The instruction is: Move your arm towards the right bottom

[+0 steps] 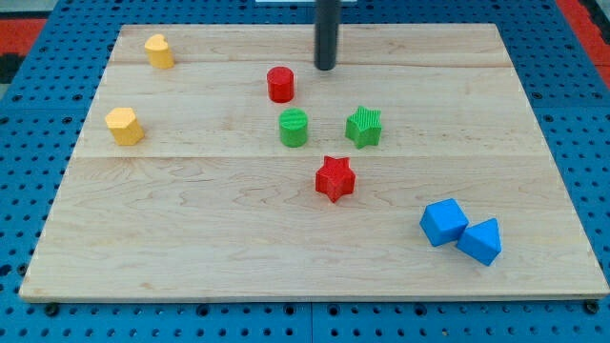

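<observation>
Left to right: two yellow plastic blocks (159,51) (124,126) upper left; red cylinder (280,84), green cylinder (294,128), red star (335,178), green star (364,127) mid-frame; two blue blocks (443,222) (479,241) touching, lower right. My tip (326,67), a stiff bare rod with no jaws to open or close, sits top centre, just right of red cylinder. Wooden board (191,248) looks slick; light blocks likely slide if clipped.

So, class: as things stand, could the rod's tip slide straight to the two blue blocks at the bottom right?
Probably not quite. From my tip, the straight line to the blue cube and the other blue block grazes the green star; a slight swing right clears it.
</observation>
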Motion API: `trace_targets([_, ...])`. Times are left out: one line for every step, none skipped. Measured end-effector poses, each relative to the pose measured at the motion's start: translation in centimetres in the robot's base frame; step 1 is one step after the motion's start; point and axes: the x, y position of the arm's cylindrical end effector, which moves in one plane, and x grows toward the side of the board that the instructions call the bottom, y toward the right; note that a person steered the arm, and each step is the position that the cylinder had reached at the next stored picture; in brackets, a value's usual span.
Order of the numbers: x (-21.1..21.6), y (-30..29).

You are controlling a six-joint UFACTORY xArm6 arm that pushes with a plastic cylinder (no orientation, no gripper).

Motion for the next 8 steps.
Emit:
trace_targets([5.8, -4.5])
trace_targets([8.5, -4.8])
trace_targets([7.3, 1.7])
trace_targets([5.9, 5.7])
trace_targets([3.4, 7.7])
trace_targets([1.7, 8.9])
trace_targets([5.1, 14.6])
trace_targets([9.9, 19.6])
